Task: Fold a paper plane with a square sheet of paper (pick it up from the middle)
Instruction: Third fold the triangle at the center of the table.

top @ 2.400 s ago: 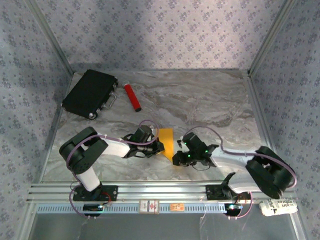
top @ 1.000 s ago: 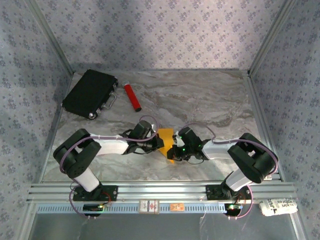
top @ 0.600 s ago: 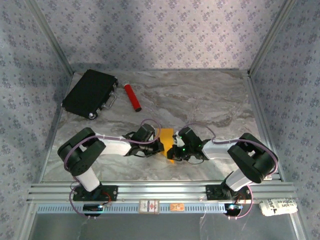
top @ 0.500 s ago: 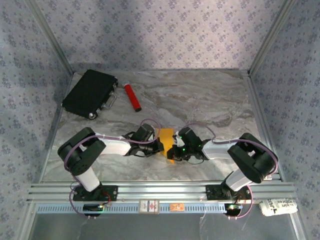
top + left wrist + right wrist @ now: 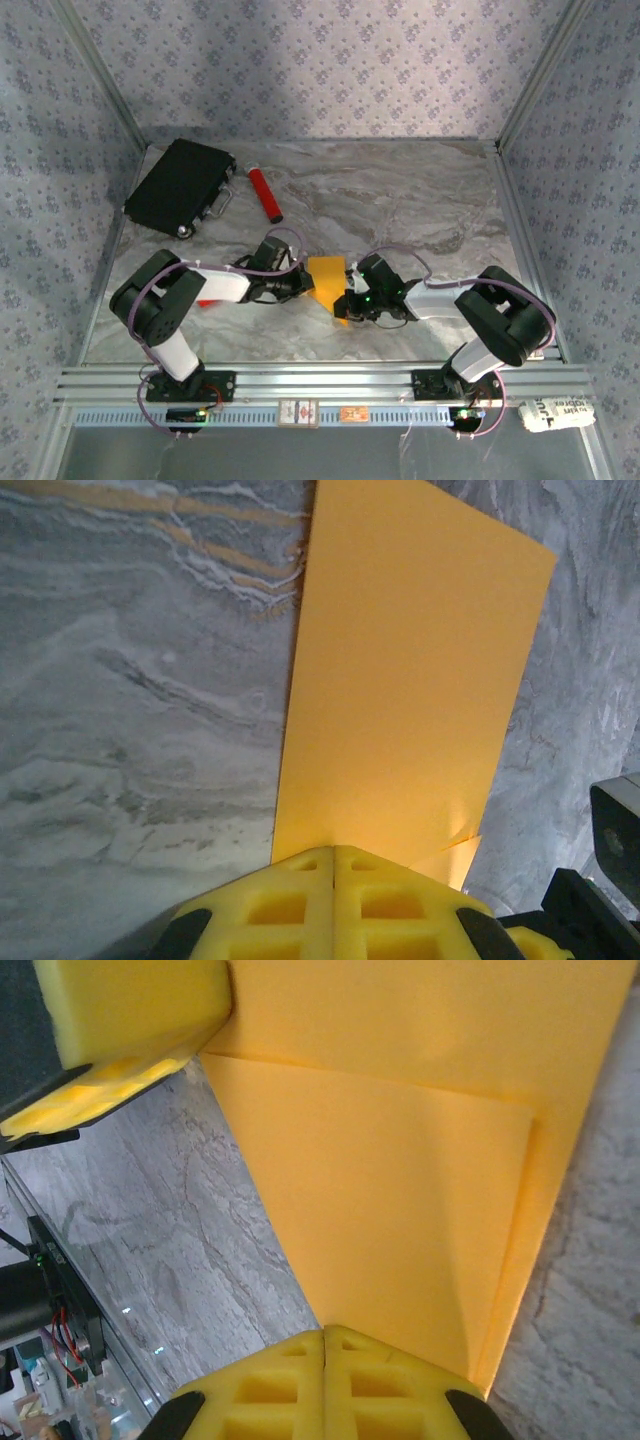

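top external view is showing the square sheet of paper (image 5: 326,277) lying on the marble table (image 5: 420,200) near its front middle, folded into a narrow orange-yellow strip that is running away from the arms. the left gripper (image 5: 303,284) is sitting low at the strip's left edge and the right gripper (image 5: 347,304) is sitting low at its near end, so the paper is lying between the two. the black case (image 5: 180,187) is resting at the far left corner, with the red cylinder (image 5: 265,194) lying just beside it on its right, both well apart from the paper. a small red block (image 5: 207,302) is peeking out beside the left forearm.

left wrist view is showing that gripper's yellow fingers (image 5: 270,910) meeting with no gap, their tips coming down on the sheet's near edge. the paper is stretching away flat, with a small corner of a lower layer poking out at the right. right wrist view is showing its own yellow fingers (image 5: 260,1390) likewise pressed together over the paper, where a folded flap is lying on a wider layer. whether either pair is pinching a layer or only pressing on it, i cannot tell.
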`<state>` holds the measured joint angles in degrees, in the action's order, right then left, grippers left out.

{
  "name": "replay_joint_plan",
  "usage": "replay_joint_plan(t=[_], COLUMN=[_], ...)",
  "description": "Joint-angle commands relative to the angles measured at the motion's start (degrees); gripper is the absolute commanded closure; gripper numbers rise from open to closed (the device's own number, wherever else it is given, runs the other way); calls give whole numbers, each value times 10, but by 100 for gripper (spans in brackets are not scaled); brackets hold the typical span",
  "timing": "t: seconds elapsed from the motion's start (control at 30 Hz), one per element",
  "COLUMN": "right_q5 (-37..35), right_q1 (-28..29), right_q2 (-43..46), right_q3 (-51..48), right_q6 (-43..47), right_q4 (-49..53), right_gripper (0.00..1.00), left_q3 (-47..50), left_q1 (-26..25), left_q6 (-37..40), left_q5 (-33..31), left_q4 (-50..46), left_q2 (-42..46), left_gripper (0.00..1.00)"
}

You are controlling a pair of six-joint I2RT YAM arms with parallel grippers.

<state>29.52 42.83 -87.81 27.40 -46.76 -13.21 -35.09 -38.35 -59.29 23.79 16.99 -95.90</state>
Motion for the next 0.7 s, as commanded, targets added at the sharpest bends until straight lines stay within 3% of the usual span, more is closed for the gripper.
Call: replay_joint_plan(t=[0.0, 0.4, 0.67], right_q5=[-26, -23, -23], right_q1=[-2, -2, -2], right_q2=[-20, -27, -26], right_q3=[-25, -17, -15], right_q6=[6, 8, 7], right_q4=[78, 79, 79], right_gripper=[100, 100, 100], left_q3=[13, 7, -2], left_q1=[20, -11, -63], left_q6=[29, 15, -1], left_q5=[-48, -64, -41], left_q4=[-48, -75, -26], left_q2=[7, 110, 60], left_gripper=[100, 96, 96])
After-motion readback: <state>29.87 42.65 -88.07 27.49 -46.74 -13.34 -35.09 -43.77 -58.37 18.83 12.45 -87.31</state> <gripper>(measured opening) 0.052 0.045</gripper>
